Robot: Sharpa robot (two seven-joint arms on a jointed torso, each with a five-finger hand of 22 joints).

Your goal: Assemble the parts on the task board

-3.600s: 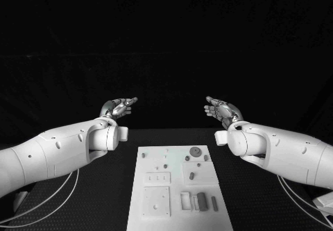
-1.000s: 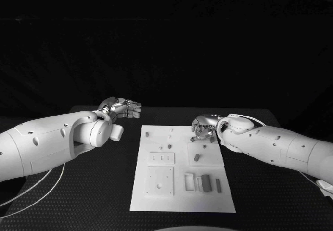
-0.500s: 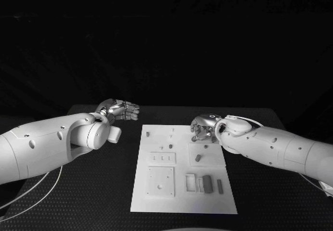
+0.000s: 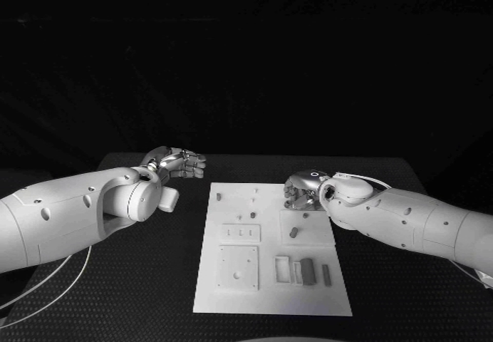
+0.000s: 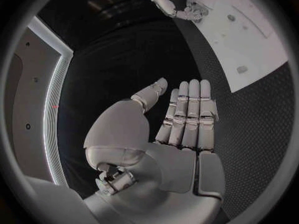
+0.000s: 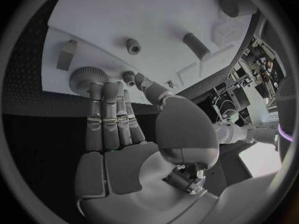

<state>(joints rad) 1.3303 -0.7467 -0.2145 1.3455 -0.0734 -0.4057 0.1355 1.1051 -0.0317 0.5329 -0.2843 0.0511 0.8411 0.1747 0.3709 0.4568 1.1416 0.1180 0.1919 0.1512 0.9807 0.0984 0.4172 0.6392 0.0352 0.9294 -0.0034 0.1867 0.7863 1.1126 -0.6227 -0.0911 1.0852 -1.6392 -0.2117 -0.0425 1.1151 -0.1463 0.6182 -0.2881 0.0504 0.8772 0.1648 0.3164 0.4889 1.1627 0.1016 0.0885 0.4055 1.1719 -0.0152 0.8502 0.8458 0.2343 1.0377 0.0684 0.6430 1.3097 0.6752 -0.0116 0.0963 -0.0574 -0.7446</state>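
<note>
A: We see the task board, a long white plate lying flat in the middle of the black desk, with small grey parts scattered over it: a slim bar and a darker block near its close end, and a short peg further up.

B: And at the far right corner sits a round toothed gear, with a smaller gear just beside it.

A: Our right hand hangs over that corner. Its fingers are straight and side by side, tips at the big gear; we cannot tell if they touch it. Nothing is gripped.

B: Our left hand is off the board's far left corner, above the desk. Its fingers are stretched flat, thumb apart, holding nothing.
</note>
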